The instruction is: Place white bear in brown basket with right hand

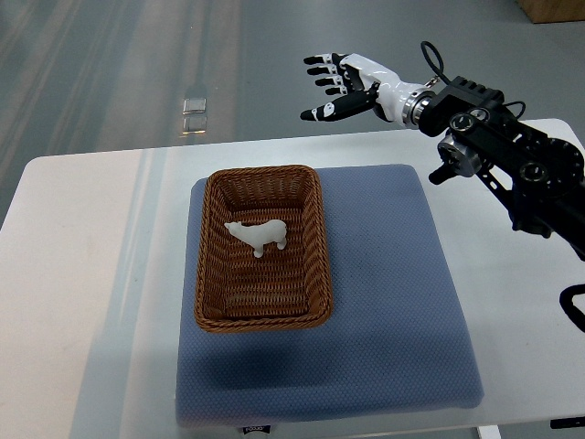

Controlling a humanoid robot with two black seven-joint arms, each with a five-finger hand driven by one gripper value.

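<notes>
Now | white bear (259,235) inside brown basket (211,265) (lying on its side) | right hand (343,87) empty

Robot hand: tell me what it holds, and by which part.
Nothing. The right robot hand is open and empty, raised beyond the table's far edge. The bear lies in the basket.

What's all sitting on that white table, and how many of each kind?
White bear: 1
Brown basket: 1
Blue cushion pad: 1
Total: 3
The right hand is open, above the table's far edge.
</notes>
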